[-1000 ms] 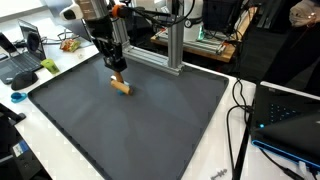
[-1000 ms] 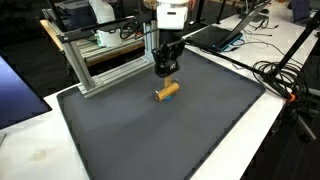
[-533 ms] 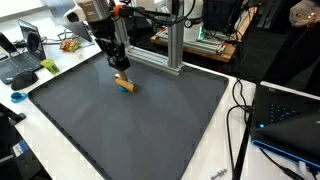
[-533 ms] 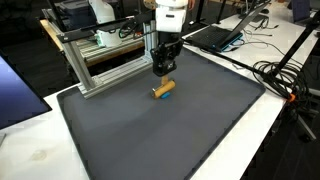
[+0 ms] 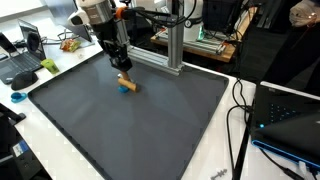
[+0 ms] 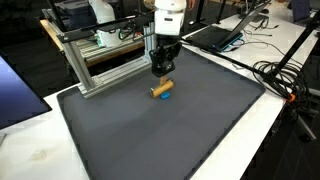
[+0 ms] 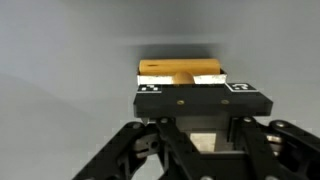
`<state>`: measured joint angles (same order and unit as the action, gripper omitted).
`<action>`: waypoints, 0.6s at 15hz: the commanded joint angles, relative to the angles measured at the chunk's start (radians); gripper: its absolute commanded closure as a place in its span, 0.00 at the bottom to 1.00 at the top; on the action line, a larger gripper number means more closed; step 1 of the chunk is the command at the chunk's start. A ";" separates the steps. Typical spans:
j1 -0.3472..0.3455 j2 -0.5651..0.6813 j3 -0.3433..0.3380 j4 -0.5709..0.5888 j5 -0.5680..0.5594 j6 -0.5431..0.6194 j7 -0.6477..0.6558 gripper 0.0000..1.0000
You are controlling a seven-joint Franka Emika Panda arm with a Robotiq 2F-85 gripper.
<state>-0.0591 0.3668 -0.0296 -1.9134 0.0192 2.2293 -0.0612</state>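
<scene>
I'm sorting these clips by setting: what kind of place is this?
Probably a lab or workshop: an open laptop and loose cables lie on the white table, and a metal frame stands behind the dark mat.

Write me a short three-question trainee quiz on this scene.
1. True or false: the tool stands wide open.
2. What does the wooden block lie on? A) a dark mat B) a plate C) a towel
3. What colour is the small object beside the block in both exterior views?
Key: 1 false, it is about half open. 2 A. 3 blue.
</scene>
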 commanded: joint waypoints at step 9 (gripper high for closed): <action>0.000 0.005 0.004 0.021 0.004 0.032 -0.004 0.78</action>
<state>-0.0588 0.3571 -0.0286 -1.9073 0.0186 2.2846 -0.0611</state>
